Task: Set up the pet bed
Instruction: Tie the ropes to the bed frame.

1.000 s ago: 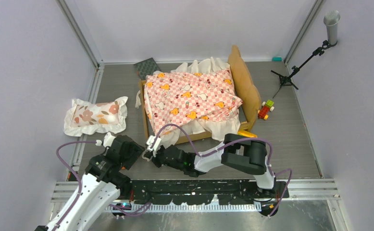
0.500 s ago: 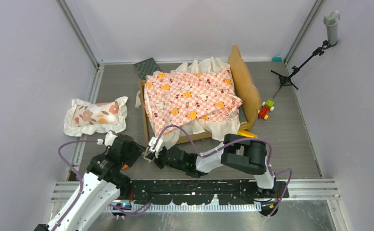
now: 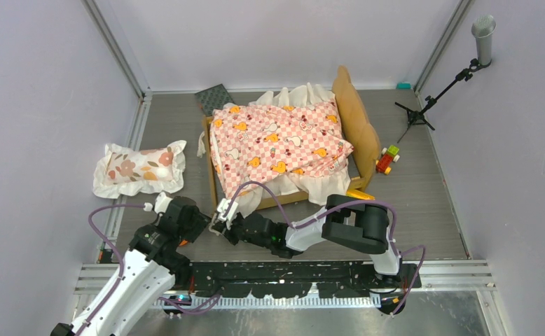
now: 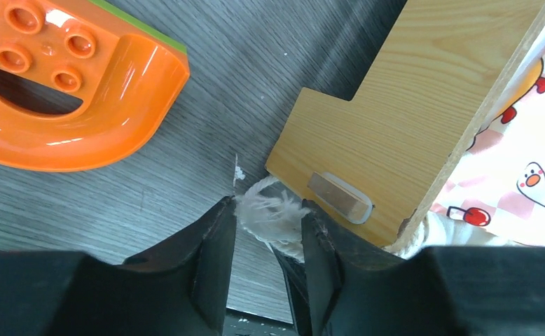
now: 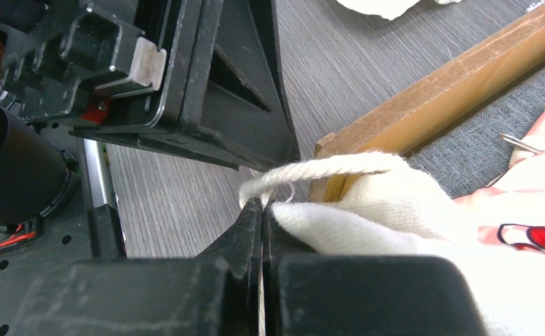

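Pale wood, matt, grain showing: pet bed point(image 4: 396, 119). Glossy smooth orange plastic: toy block point(image 4: 73, 91). Frayed fuzzy white cord point(image 4: 273, 210) between left gripper point(image 4: 267, 224) jaws.

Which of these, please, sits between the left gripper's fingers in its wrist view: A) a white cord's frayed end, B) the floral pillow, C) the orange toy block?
A: the white cord frays out between the fingers of the left gripper, beside the pet bed corner; the orange block lies apart.

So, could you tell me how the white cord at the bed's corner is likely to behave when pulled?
Probably floppy: the white cord curves limply from the right gripper toward the pet bed. Its frayed end lies inside the left gripper, so it may slip or shed fibres.
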Available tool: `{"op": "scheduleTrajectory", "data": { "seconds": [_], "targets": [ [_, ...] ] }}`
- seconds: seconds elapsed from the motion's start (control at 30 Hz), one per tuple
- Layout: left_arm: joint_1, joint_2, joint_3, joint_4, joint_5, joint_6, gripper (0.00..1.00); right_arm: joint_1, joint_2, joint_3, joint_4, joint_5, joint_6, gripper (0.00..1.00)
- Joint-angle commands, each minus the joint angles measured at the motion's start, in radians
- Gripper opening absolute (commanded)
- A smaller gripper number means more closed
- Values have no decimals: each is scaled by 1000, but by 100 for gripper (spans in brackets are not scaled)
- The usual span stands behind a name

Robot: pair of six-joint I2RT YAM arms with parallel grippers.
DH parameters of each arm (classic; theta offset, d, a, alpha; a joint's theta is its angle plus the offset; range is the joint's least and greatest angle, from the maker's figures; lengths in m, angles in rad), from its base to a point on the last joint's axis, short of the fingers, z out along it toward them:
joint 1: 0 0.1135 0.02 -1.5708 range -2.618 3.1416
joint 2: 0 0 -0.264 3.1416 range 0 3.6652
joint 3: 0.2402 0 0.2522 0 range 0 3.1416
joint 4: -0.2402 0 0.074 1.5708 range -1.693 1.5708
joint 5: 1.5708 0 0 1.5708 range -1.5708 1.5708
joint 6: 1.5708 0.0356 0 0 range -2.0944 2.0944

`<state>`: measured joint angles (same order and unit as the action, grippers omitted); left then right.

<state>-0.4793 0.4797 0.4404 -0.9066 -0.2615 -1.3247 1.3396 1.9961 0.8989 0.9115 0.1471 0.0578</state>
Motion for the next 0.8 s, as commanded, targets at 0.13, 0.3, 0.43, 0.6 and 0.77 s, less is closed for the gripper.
{"op": "scheduleTrajectory", "data": {
  "seconds": [0.13, 0.3, 0.43, 0.6, 0.77],
  "targets": [
    [1, 8, -9, 55, -16, 12, 18, -2, -51, -3, 56, -12, -4, 1],
    [1, 8, -12, 57, -34, 16, 0, -2, -71, -3, 3, -11, -1, 9],
    [1, 16, -8, 59, -48, 23, 0, -2, -123, -12, -100, -15, 1, 32],
    [1, 34, -3, 67, -51, 32, 0, -2, -203, -24, -282, 5, 7, 46],
    [1, 33, 3, 64, -59, 40, 0, -6, -226, 3, -515, 10, 7, 46]
  ]
}}
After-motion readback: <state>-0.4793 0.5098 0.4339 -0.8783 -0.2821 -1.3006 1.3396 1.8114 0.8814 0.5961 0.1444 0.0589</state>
